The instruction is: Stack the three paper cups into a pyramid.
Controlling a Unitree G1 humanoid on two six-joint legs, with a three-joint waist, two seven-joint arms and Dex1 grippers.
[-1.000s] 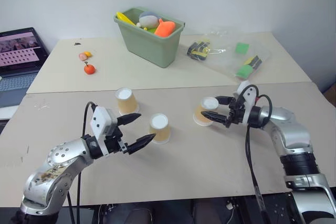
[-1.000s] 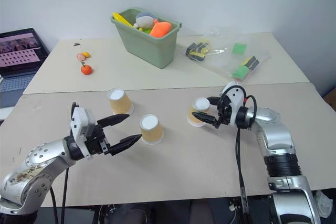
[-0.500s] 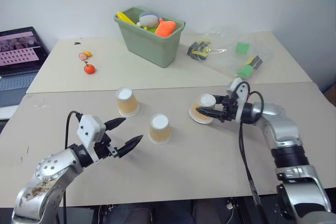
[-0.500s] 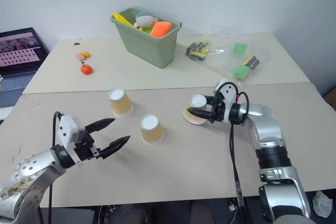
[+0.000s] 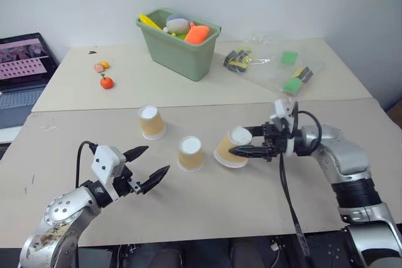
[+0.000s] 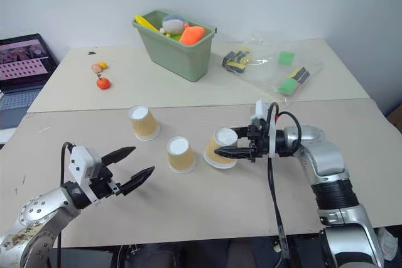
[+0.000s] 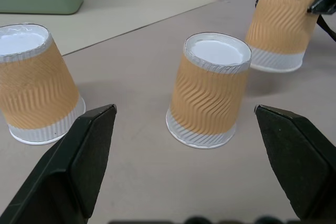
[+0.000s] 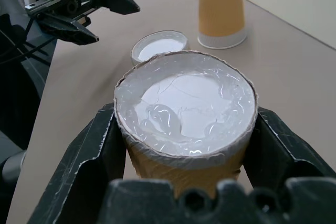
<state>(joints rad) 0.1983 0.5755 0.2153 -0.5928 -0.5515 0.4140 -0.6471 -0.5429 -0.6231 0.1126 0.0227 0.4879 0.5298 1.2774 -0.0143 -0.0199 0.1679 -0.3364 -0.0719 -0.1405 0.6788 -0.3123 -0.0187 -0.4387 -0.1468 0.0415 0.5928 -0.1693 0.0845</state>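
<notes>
The right gripper (image 5: 241,142) had closed on 1 of the 3 paper cups, the held cup (image 5: 230,147), pinching it near its upturned white base. A second before, those fingers stood apart on either side of this cup, which sat flat on the table (image 5: 264,199) well off to the right. By now the arm had drawn the cup in toward the centre, and the cup leaned over, its rim end tipped down toward the table; whether the rim was touching the surface or just clear of it I could not tell.

Just past the held cup, on the side away from the right gripper, stood the middle cup (image 5: 190,153), upside down and untouched. Beyond it, farther from the gripper and toward the far side of the table, stood the third cup (image 5: 151,122), also upside down.

The left gripper (image 5: 151,167) was spread wide and empty. Over the last second it had pulled back from the middle cup, which now sat ahead of its fingertips, with the third cup off to one side of them.

I judged that the grasp was secure and the transport under way, with the base pair still to be set close together.
</notes>
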